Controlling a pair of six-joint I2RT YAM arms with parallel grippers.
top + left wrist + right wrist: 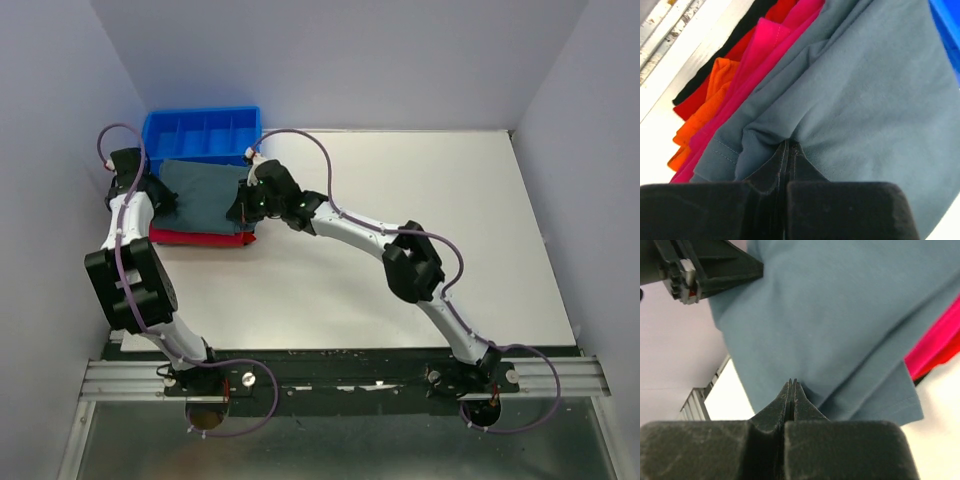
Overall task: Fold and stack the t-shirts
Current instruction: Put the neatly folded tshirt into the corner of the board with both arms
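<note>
A slate grey-blue t-shirt (205,190) lies on top of a bright red-magenta t-shirt (200,238) at the table's far left. My left gripper (165,200) is at the grey shirt's left edge. In the left wrist view, the left gripper (789,144) is shut, with grey cloth (865,100) puckered around the tips. My right gripper (243,207) is at the shirt's right edge. The right gripper (792,382) is also shut, its tips pinching the grey cloth (830,315). Magenta cloth (775,40) (935,340) shows underneath.
A blue plastic tray (200,112) with dividers stands just behind the shirts, against the back-left corner. Orange cloth (705,115) and black cloth (715,65) peek out under the pile. White walls close in on the left and back. The left arm (715,265) shows in the right wrist view.
</note>
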